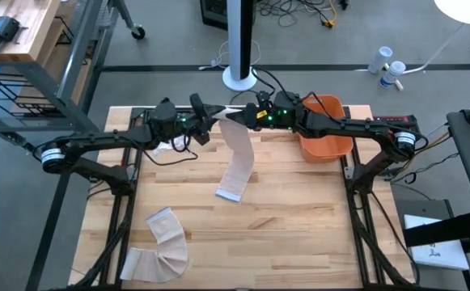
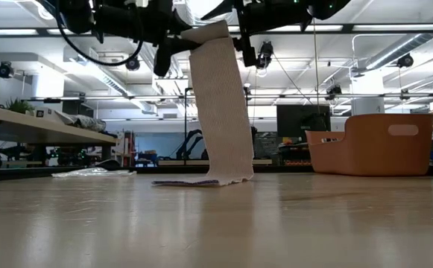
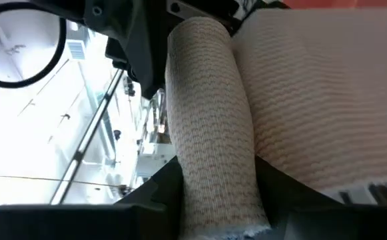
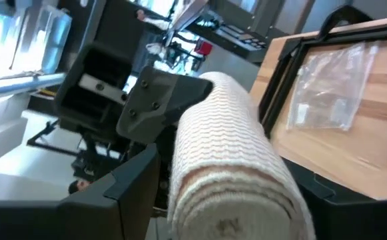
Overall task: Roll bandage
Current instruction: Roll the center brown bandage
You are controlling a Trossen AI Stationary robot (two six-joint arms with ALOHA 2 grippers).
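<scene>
A beige bandage is partly wound into a roll (image 1: 225, 114) held high over the table's far middle. Its loose strip (image 1: 239, 158) hangs down, and the strip's lower end (image 2: 205, 181) lies on the table. My left gripper (image 1: 212, 120) comes at the roll from the left and is shut on it. My right gripper (image 1: 239, 115) comes from the right and is also shut on it. The roll (image 3: 210, 127) runs away from the left wrist camera, and its end (image 4: 228, 223) faces the right wrist camera. My left gripper (image 3: 216, 200) pinches the roll's round sides (image 3: 193, 180) between its two fingers. It comes level from the table's left, fingers along the roll. The roll is lifted clear and lies about level. My right gripper (image 4: 226, 193) has the roll's sides (image 4: 186, 180) between its two fingers. It comes level from the table's right, fingers along the roll, opposite my left gripper (image 4: 160, 100). The strip hangs below the roll.
An orange basket (image 1: 328, 134) stands at the far right of the table. A second bandage (image 1: 162, 242) lies crumpled near the front left. A clear plastic bag (image 4: 326, 93) lies at the far left. Bare wood stretches across the near middle and right.
</scene>
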